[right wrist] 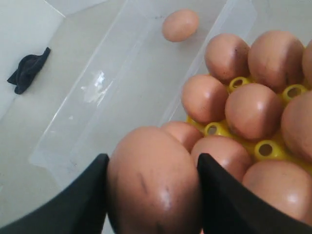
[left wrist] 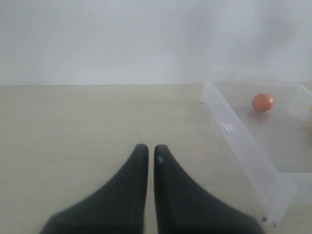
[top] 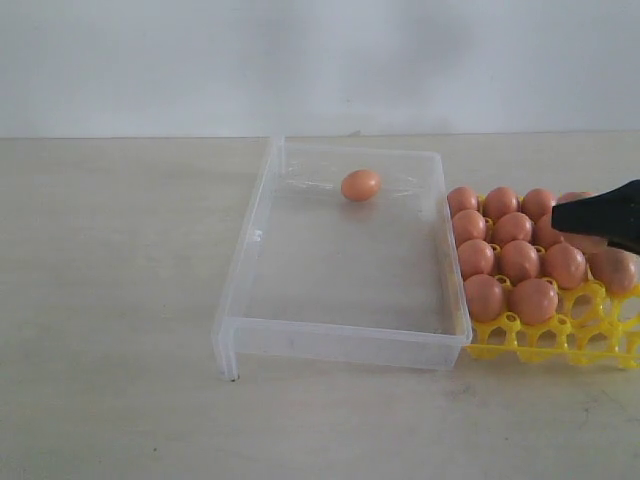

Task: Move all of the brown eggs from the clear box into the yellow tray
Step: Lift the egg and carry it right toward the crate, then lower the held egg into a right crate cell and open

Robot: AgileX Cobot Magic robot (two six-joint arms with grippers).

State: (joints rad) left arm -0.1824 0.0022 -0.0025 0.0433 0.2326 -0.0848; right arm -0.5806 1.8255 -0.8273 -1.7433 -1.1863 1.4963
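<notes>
Gripping brown egg [right wrist: 146, 195], right hand [right wrist: 152, 163] above yellow tray [top: 545, 345].

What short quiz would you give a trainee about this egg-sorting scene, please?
1. True or false: the clear box holds no eggs.
2. What is between the fingers of the right gripper? A) nothing B) a brown egg C) the box's wall
3. Fill in: the left gripper is ____ (open or shut).

Key
1. False: one loose egg lies in it, near the wall farthest from the exterior camera.
2. B: the gripper holds it over the yellow tray.
3. Shut.
</notes>
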